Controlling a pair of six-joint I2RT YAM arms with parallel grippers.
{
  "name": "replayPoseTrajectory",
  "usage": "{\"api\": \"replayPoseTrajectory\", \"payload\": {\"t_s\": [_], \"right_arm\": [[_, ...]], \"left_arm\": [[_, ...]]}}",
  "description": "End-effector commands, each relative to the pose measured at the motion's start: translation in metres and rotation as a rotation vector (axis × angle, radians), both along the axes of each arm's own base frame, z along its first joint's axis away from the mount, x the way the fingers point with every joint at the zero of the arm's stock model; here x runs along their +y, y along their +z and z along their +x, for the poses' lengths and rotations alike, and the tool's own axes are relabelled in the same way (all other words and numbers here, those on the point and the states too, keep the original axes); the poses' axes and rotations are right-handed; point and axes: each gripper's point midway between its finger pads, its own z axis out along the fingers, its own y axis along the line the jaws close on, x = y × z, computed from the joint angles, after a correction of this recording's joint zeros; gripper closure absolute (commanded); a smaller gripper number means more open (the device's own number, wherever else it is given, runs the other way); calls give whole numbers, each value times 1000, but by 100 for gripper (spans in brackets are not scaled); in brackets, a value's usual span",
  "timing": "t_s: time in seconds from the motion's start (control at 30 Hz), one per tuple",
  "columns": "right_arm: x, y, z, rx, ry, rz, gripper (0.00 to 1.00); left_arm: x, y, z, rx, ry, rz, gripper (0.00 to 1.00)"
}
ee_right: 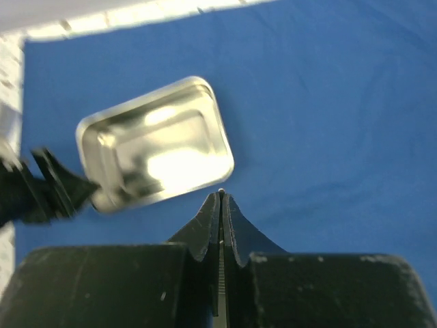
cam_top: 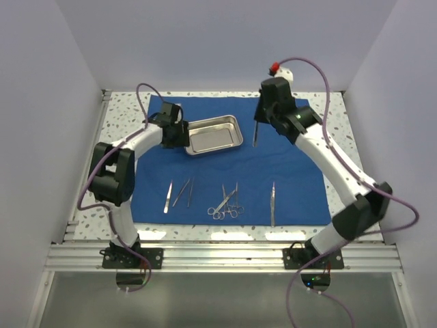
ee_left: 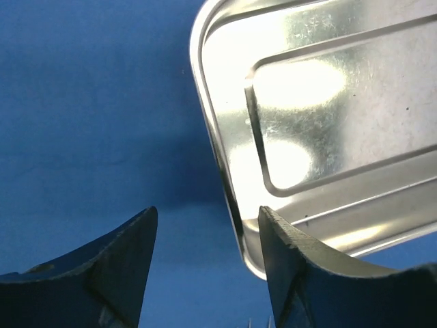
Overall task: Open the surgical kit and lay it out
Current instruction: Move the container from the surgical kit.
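The royal-blue cloth [cam_top: 287, 171] lies spread flat on the table. The shiny steel tray [cam_top: 215, 137] sits empty on its far middle. My left gripper [cam_top: 179, 134] is open at the tray's left end; in the left wrist view its jaws [ee_left: 207, 239] straddle the tray [ee_left: 328, 102] at a corner rim, one finger on each side. My right gripper [cam_top: 258, 117] hovers just right of the tray, shut on a slim silver instrument [cam_top: 255, 134] that hangs down. In the right wrist view that instrument [ee_right: 220, 273] shows as a thin strip between the closed jaws [ee_right: 220, 198].
Along the cloth's near edge lie two pairs of tweezers [cam_top: 168, 197] [cam_top: 183, 193], ring-handled clamps [cam_top: 225, 203] and a slim straight instrument [cam_top: 272, 203]. White walls enclose the speckled table [cam_top: 119, 116] on three sides. An aluminium rail [cam_top: 218, 256] runs along the near edge.
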Motion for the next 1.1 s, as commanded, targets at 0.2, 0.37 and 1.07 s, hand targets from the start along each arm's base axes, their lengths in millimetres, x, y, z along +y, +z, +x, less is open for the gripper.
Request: {"api": "replayPoseTrajectory", "payload": {"t_s": [0.2, 0.37, 1.07], "right_arm": [[-81, -110, -145, 305, -58, -105, 100], [-100, -153, -191, 397, -89, -92, 100], [-104, -208, -199, 455, -55, -147, 100]], "left_arm": [[-22, -9, 36, -55, -19, -11, 98], [-8, -6, 61, -90, -28, 113, 100], [114, 10, 101, -173, 32, 322, 35]]}}
